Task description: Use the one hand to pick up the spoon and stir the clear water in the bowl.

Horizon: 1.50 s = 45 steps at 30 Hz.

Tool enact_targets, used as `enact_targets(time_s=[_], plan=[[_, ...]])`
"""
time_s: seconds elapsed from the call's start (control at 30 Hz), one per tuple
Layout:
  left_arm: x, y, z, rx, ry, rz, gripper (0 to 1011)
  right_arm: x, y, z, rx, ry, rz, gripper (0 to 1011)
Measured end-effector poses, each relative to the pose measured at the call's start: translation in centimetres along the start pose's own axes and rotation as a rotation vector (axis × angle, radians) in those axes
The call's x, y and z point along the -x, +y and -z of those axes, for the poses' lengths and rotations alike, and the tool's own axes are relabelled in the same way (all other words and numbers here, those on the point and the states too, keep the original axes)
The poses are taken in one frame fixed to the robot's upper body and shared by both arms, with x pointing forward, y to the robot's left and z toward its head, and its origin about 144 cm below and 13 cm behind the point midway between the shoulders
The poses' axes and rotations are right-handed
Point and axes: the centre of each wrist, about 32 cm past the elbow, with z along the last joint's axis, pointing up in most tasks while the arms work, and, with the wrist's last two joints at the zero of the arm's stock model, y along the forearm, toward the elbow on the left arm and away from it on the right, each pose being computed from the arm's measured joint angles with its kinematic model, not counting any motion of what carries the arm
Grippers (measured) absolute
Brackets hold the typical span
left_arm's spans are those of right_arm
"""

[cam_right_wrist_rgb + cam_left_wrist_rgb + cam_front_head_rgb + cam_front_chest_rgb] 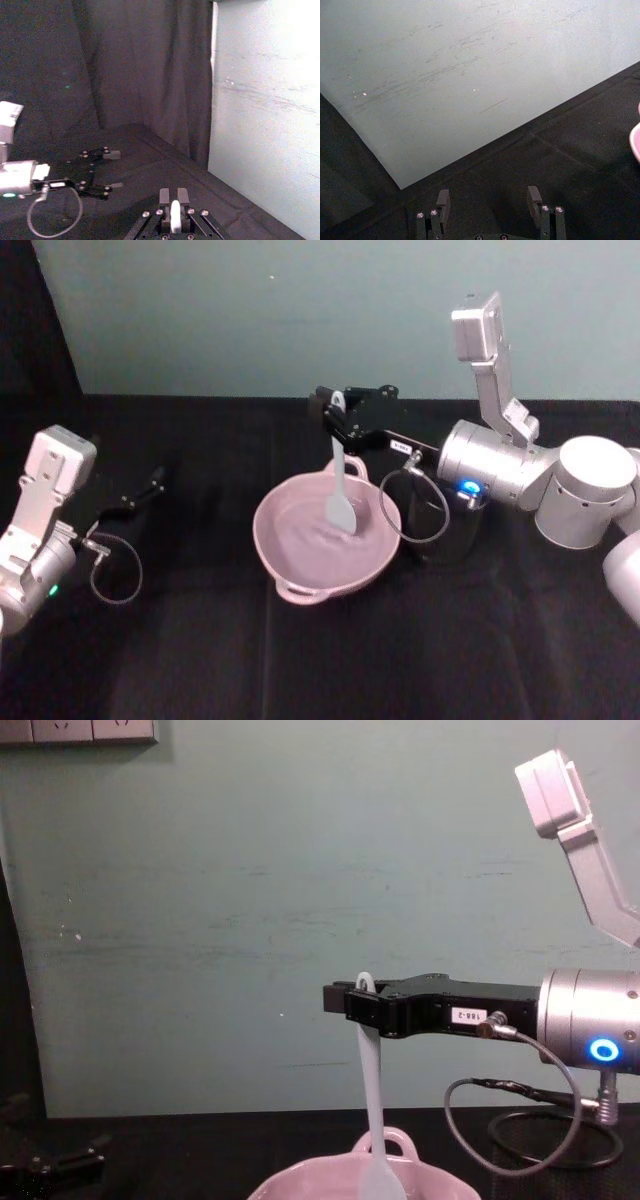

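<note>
The pale pink bowl (262, 530) sits mid-table with clear water (310, 548) in it. My right gripper (335, 412) reaches in from the right, above the bowl's far rim, and is shut on the top of the white spoon (341, 480). The spoon hangs nearly upright with its blade down inside the bowl, at the water. In the chest view the right gripper (340, 998) clamps the spoon (373, 1100) just below its end loop, above the bowl (320, 1187). The right wrist view shows the spoon's handle (175, 215) between the fingers (164, 195). My left gripper (150, 486) is parked open at the left.
A black wire mesh cup (452, 532) stands right of the bowl, under my right wrist. Cable loops hang from both wrists. A pale green wall backs the black-clothed table. In the left wrist view the left gripper (488, 197) is open over bare cloth, with the bowl's edge (636, 140) at the side.
</note>
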Motion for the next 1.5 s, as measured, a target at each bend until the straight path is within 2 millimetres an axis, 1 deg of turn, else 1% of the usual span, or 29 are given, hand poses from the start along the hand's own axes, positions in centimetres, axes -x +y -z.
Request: enact_targets(time_s=[0.23, 0.33, 0.47, 0.7, 0.87, 0.97, 1.1, 1.17, 1.4, 1.5], plan=[[0.0, 0.0, 0.0, 0.000, 0.000, 0.000, 1011, 2.0, -0.2, 0.1, -0.020, 0.008, -0.027, 109], [0.0, 0.0, 0.0, 0.000, 0.000, 0.000, 1011, 2.7, 0.1, 0.3, -0.033, 0.014, -0.045, 108], [0.0, 0.0, 0.0, 0.000, 0.000, 0.000, 1011, 3.1, 0.7, 0.6, -0.047, 0.028, -0.063, 109], [0.0, 0.0, 0.0, 0.000, 0.000, 0.000, 1011, 2.7, 2.1, 1.3, -0.072, 0.055, -0.075, 109], [0.0, 0.0, 0.0, 0.000, 0.000, 0.000, 1011, 1.6, 3.1, 1.8, -0.077, 0.067, -0.059, 109], [0.0, 0.0, 0.0, 0.000, 0.000, 0.000, 1011, 1.1, 3.2, 2.0, -0.076, 0.067, -0.042, 108], [0.0, 0.0, 0.0, 0.000, 0.000, 0.000, 1011, 0.2, 2.9, 2.0, -0.068, 0.053, 0.016, 109], [0.0, 0.0, 0.0, 0.000, 0.000, 0.000, 1011, -0.1, 2.4, 1.8, -0.065, 0.039, 0.048, 109], [0.0, 0.0, 0.0, 0.000, 0.000, 0.000, 1011, -0.4, 0.6, 1.3, -0.055, 0.009, 0.103, 109], [0.0, 0.0, 0.0, 0.000, 0.000, 0.000, 1011, -0.2, 0.0, 1.0, -0.043, 0.001, 0.112, 109]])
